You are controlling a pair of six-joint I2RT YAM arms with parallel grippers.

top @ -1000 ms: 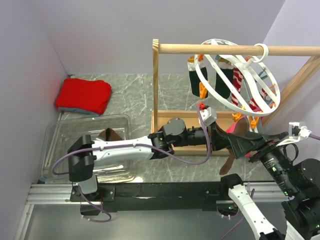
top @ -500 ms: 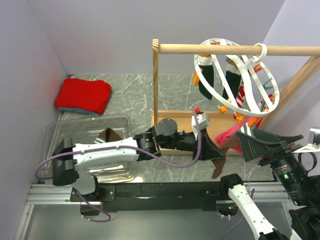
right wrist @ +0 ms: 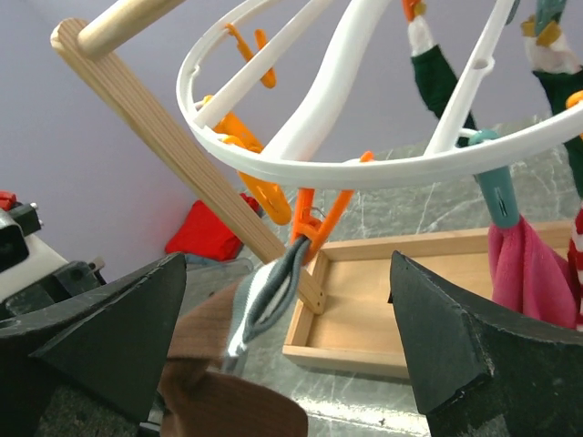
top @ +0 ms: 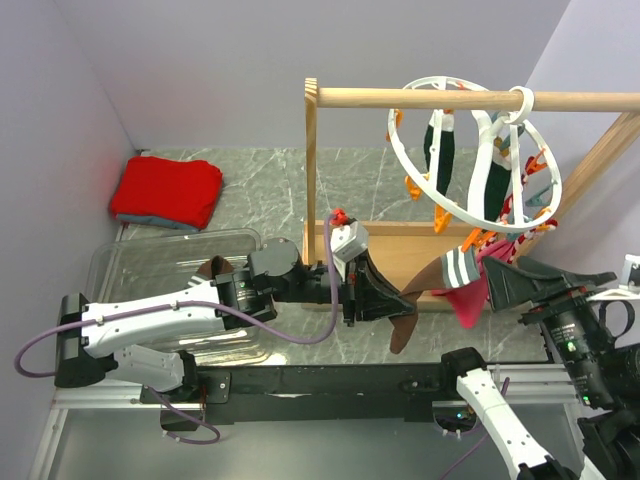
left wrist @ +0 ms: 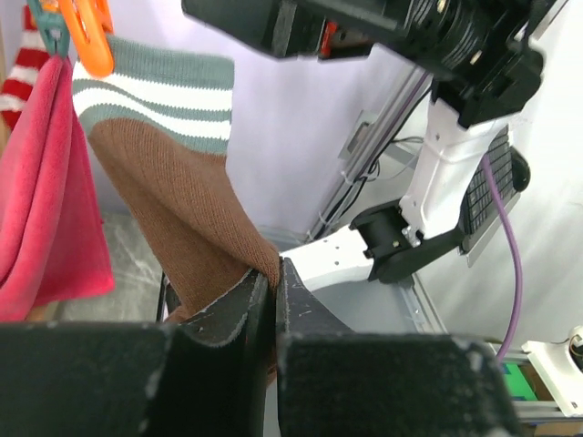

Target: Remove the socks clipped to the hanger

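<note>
- The left tool (left wrist: 271,273) is pinched tight on the middle of the brown sock (left wrist: 173,182), stretching it taut and slantwise away from the hanger (right wrist: 364,168). That looks to me like a pull meant to drag it free.
- Its striped cuff sits in an orange clip (right wrist: 314,214) on the ring, so it's not off yet.
- The right tool (right wrist: 286,259) gapes wide and empty, facing that clip, likely poised to steady it.
- Dark green socks (top: 437,150) hang clipped farther round.
- Below: a grey-green marbled bench (top: 270,190), a clear tub (top: 110,270) at left, a wooden rail (top: 420,97), lilac walls (top: 200,60).

The hanger (top: 393,128) hangs on the rail (top: 400,97), socks (top: 437,150) clipped beneath it.
</note>
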